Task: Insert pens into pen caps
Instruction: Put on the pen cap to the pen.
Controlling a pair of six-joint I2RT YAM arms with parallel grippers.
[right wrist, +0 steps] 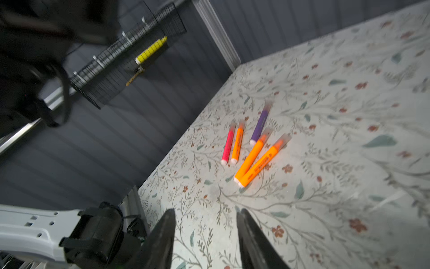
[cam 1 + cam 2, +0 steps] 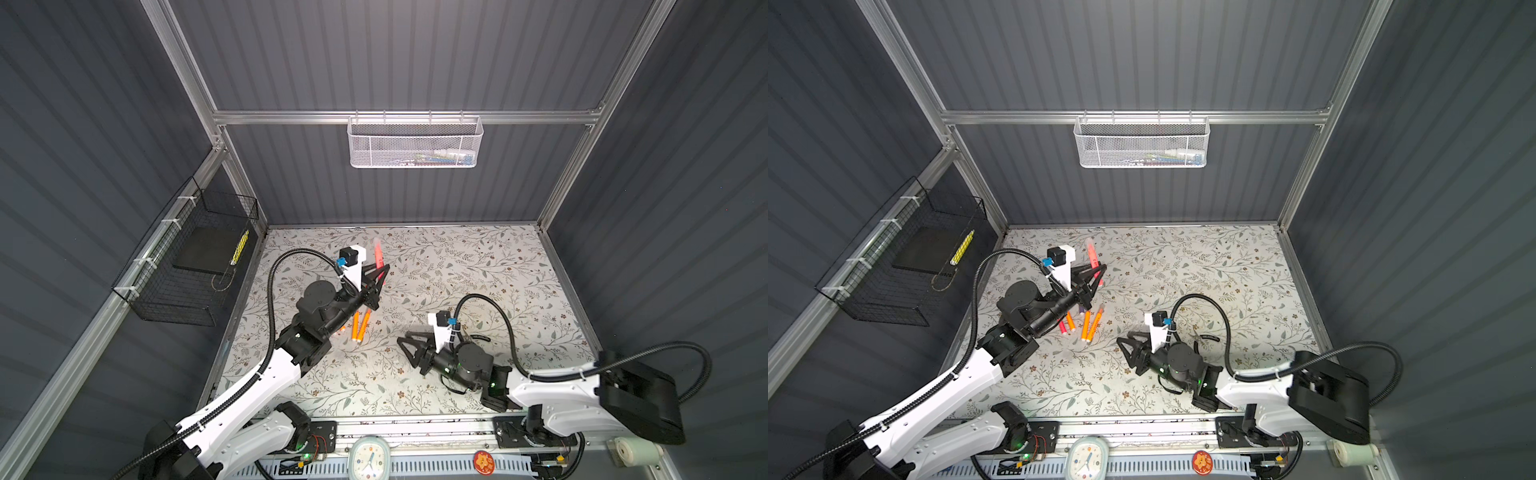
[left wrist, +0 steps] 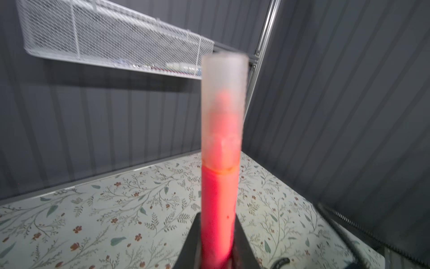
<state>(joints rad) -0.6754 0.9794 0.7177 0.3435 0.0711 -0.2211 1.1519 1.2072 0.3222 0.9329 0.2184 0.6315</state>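
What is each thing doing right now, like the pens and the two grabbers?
Pink-red pen: held up off the table, cap on.
Pen cap: seated on that pen's tip.
Left gripper: shut on that pen.
Right gripper: open, empty.
Five other pens: lying on the table, caps seemingly on.

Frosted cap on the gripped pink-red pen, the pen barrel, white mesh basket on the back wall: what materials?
Frosted translucent cap: probably matte plastic; the pen's tip shows through hazily.
Pink-red pen barrel: opaque smooth plastic, apparently, with an even sheen.
White mesh basket: likely painted metal; fine perforated mesh, thin stiff rim.
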